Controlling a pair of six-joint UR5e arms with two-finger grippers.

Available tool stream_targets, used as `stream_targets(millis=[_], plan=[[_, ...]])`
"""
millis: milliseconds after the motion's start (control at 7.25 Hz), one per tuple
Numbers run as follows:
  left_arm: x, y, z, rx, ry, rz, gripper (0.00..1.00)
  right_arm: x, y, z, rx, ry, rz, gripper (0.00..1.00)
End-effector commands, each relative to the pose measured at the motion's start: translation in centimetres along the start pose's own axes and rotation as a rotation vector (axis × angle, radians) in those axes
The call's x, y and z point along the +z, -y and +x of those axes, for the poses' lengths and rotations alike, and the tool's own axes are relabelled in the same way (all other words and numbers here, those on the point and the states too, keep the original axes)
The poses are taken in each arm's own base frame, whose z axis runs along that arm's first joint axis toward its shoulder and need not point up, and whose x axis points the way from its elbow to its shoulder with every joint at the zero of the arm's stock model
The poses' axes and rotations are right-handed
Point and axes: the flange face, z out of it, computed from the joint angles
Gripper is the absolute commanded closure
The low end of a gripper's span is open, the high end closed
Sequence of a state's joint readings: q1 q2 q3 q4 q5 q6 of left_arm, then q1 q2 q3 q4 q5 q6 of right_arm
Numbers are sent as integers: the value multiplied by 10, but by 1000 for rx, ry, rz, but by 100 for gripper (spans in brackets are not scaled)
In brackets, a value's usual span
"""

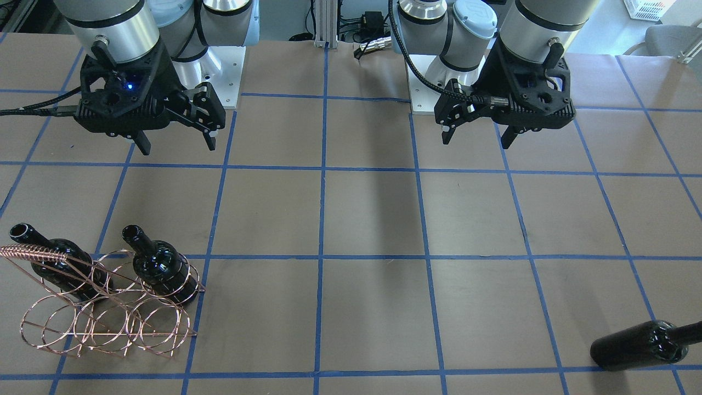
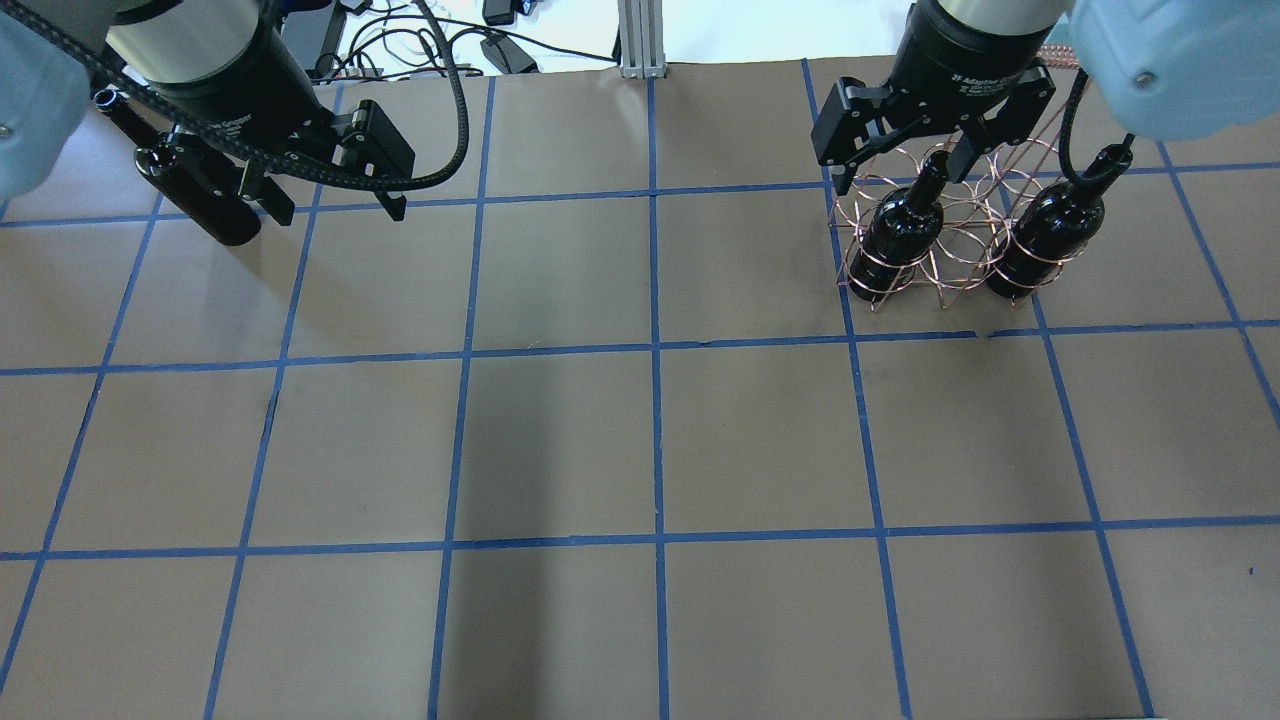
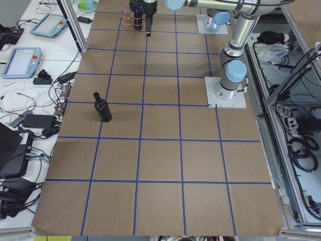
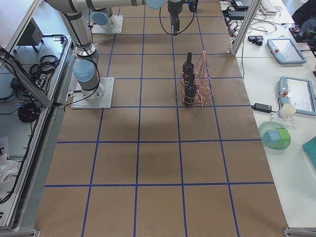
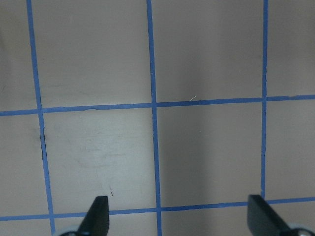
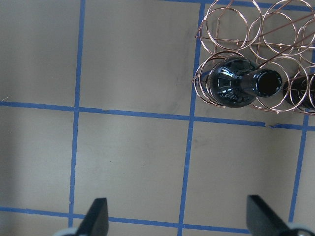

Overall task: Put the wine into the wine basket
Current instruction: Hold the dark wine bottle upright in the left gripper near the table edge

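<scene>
Table point(image 1: 373, 219) papered brown, blue-taped in squares, side benches point(image 3: 35, 60) cluttered; by the front-facing view, wine point(image 1: 639, 345) lies at 4 o'clock, wine basket point(image 1: 109, 315) with two bottles point(image 1: 159, 269) at 8; left gripper point(image 1: 476, 141) at 1 and right gripper point(image 1: 178, 147) at 11 hang raised, pointing down, fingers wide apart, empty.

Bright, even overhead light; soft shadows, slight glare.
A faint, broad shadow band lies on the brown paper point(image 1: 378, 208) between the left gripper point(image 1: 476, 141) and the right gripper point(image 1: 177, 147). Small white glints show on the racked bottle point(image 6: 229, 83) ahead of the right gripper. In the wrist views the fingertips point(image 5: 98, 216) are soft-edged and the grid lines point(image 5: 152, 103) are sharp.
</scene>
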State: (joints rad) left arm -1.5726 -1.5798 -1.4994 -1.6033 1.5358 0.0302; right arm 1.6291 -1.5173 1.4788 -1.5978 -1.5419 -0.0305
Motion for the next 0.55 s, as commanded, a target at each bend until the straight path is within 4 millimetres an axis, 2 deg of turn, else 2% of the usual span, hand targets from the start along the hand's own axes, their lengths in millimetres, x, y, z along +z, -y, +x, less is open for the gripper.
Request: stream_targets(millis=[0, 138, 276, 414], plan=[[2, -5, 1, 1, 2, -25, 0, 3, 4, 0, 3, -3, 3, 0], [0, -3, -3, -2, 13, -12, 0, 5, 4, 1, 9, -3, 0, 0], [0, -1, -17, 35, 59, -10, 0, 7, 5, 1, 17, -7, -4, 0], [-4, 11, -58, 52, 84, 36, 0, 6, 5, 2, 20, -13, -3, 0]])
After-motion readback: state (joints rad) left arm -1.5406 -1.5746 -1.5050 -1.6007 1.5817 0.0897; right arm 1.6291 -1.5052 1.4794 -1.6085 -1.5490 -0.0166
